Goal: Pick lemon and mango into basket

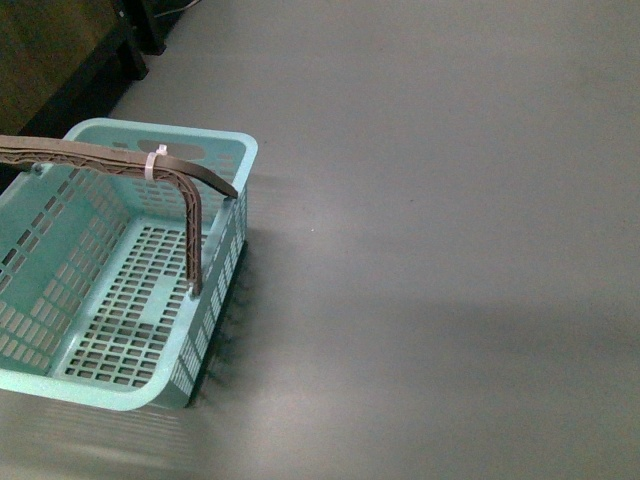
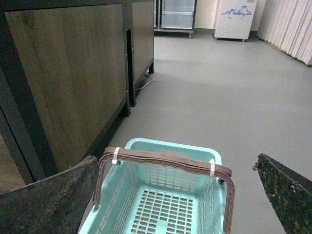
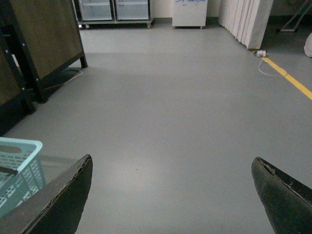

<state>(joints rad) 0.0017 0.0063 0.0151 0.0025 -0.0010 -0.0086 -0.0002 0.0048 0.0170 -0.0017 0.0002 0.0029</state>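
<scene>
i see the basket (image 1: pixel 120 126) empty on the floor (image 1: pixel 450 250) at my left; lemon and mango aren't in view. left gripper (image 2: pixel 175 161) over it and right gripper (image 3: pixel 171 160) both spread, ready to fetch.

floor (image 1: pixel 450 200): smooth matte grey, one continuous surface. standing on it: teal slotted basket (image 1: pixel 100 392), brown handles upright; dark-framed wooden cabinet (image 2: pixel 73 73) on legs, just beside the basket; glass-door fridges (image 3: pixel 114 9) side by side at the far wall. lying on it: yellow line (image 3: pixel 292 80); white cable (image 3: pixel 262 53).
</scene>
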